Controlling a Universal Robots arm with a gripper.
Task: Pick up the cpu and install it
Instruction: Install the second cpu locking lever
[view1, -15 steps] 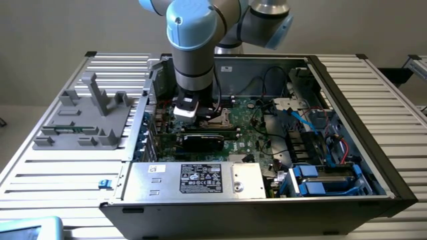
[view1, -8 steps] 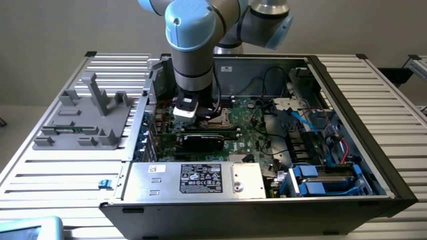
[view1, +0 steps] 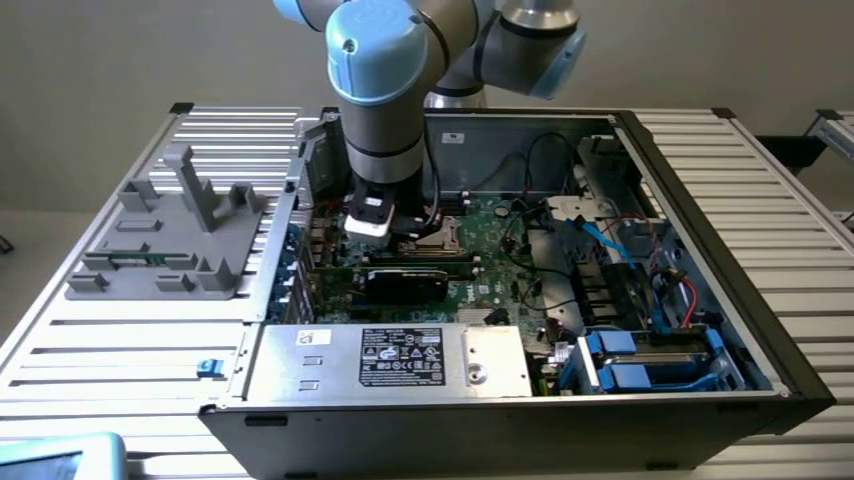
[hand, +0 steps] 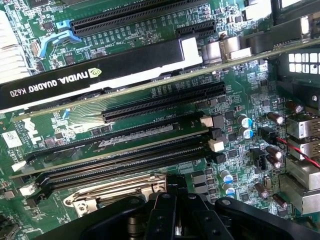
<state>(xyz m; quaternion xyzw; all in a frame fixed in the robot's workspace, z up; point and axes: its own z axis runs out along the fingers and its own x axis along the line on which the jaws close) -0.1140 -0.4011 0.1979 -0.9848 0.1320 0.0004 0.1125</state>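
Your gripper (hand: 175, 212) sat shut just above the socket (hand: 117, 192), no cpu visible in it. You couldn't tell whether installation was finished.

The board (hand: 165, 132) was green, its slots (hand: 165, 102) black. The card (hand: 90, 75) above them was black with white lettering. The arm (view1: 380, 90) was grey with blue caps; the bench (view1: 120, 330) ribbed silver.

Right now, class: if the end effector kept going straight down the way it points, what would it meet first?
Most likely the CPU socket with its metal frame on the motherboard, directly beneath the end effector; how far above it hangs is unclear.
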